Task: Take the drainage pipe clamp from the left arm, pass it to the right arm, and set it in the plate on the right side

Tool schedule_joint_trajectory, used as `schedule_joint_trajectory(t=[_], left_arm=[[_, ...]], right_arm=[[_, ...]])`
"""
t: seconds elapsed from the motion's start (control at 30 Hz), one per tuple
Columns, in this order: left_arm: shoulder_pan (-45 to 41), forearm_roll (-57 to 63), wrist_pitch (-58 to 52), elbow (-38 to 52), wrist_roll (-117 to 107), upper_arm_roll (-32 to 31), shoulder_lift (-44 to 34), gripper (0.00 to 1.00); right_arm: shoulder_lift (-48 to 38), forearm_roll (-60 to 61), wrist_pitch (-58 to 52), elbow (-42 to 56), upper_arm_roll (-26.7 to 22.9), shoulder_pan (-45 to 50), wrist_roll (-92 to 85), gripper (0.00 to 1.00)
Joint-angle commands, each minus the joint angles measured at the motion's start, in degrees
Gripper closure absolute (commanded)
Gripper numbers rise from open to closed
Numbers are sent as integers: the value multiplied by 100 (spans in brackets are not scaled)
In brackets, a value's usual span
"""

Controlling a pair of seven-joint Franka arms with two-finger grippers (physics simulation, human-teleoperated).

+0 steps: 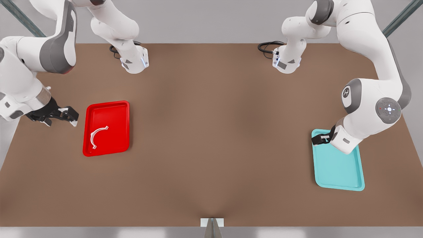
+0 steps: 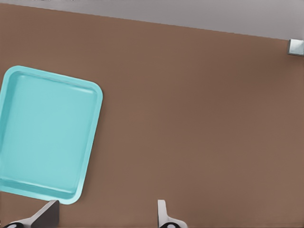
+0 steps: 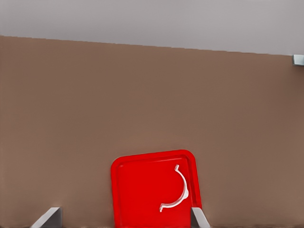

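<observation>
The white half-ring drainage pipe clamp [image 1: 97, 137] [image 3: 178, 192] lies flat and untouched in the bright red plate [image 1: 115, 115] [image 3: 137, 190] on the front view's left. My right gripper [image 1: 73, 118] [image 3: 123, 214] hovers just off the plate's outer edge, open and holding nothing. On the front view's right, my left gripper [image 1: 319, 139] [image 2: 104, 212] hangs over the far corner of the teal tray [image 1: 340, 168] [image 2: 42, 133], open and holding nothing too.
Both arm bases [image 1: 134, 61] [image 1: 287, 61] stand at the back of the brown table [image 1: 211, 132], with black cables beside them. A small metal bracket [image 1: 211, 222] [image 2: 295, 46] [image 3: 298, 59] sits at the table's front edge.
</observation>
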Motion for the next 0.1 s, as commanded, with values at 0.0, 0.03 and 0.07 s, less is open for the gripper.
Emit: schedule_joint_trajectory(t=[0.0,0.03,0.07], left_arm=[[-18,18,-58,3,1231,1,-7,0],[-26,18,-58,3,1231,1,1,0],[-26,18,-58,3,1231,1,2,0]], right_arm=[[27,322,-724,-7,-201,187,-247,0],[44,437,-689,2,-183,170,-256,0],[53,428,-698,28,-183,187,-247,0]])
